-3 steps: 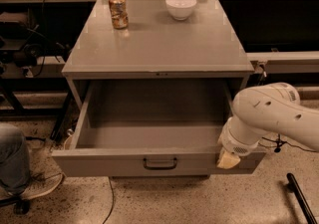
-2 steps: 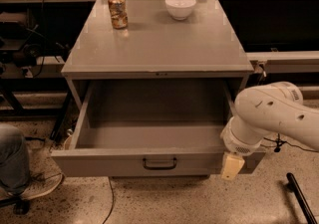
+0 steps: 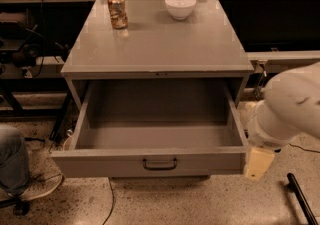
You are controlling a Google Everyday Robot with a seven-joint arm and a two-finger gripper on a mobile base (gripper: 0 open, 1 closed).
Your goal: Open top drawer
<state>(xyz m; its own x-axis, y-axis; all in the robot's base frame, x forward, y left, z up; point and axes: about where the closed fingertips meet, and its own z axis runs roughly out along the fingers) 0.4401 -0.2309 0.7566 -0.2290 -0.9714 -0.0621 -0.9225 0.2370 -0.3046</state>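
We found the top drawer (image 3: 100, 161) wide open. The claw (image 3: 258, 163) hung beside its right front corner, the pull apparently done. We could not tell its opening.

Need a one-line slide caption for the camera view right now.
Top drawer stands wide open and empty; gripper beside its front right corner; can and white bowl on the cabinet top.

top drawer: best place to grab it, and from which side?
The small black bar handle at the centre of the front of the top drawer, approached straight from the front. It lies horizontal and stands off the panel, so closing over it top and bottom likely suits. The gripper is off it, by the front corner at picture right.
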